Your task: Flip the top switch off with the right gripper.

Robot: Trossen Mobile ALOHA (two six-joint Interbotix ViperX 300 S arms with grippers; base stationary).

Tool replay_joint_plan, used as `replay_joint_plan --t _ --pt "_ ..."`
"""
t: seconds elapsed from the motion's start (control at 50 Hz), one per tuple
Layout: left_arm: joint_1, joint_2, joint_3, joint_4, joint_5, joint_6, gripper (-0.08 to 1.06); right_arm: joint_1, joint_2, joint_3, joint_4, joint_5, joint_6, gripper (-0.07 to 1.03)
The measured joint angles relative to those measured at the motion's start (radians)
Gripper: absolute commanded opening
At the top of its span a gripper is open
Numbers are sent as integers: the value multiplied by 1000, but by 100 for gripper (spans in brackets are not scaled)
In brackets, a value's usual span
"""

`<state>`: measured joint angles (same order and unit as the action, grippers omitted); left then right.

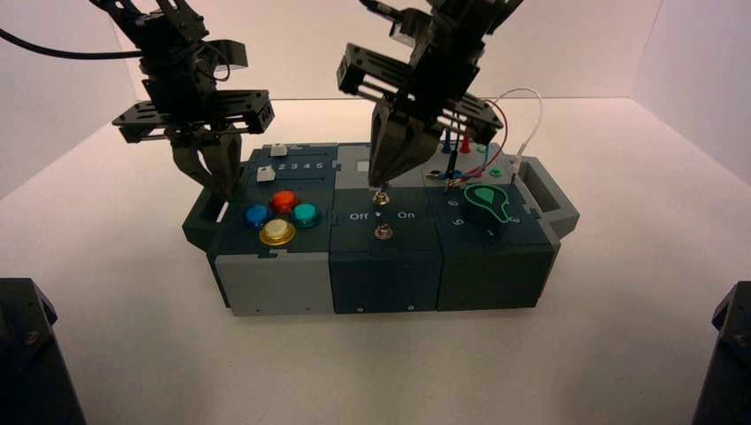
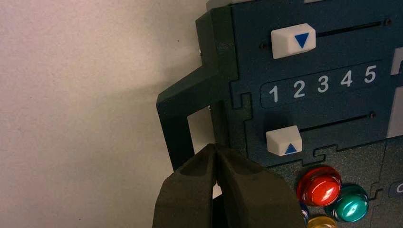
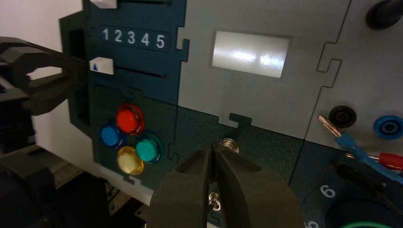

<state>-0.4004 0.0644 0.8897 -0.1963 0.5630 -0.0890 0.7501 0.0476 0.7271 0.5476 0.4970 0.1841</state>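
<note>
Top switch (image 1: 381, 198), small and metallic, gleams beside the right hand (image 1: 378, 184).

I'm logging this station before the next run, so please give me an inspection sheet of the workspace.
Surface: pale tabletop under the box.
Job's things: top switch, partly behind the right gripper's tips; its position can't be told.
Clutter: no loose items seen off the box.
Grippers: right gripper closed, over the top switch; left gripper closed, idle at the box's left handle.
Cables: wires at the box's far right; loose copper tip beside a black socket.
Surroundings: pale walls.
</note>
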Motion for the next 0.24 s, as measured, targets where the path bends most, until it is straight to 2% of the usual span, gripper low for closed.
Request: replay_joint_plan --t 0.24 --pt "2 2 0 3 -2 0 -3 5 -72 49 -2 31 6 -2"
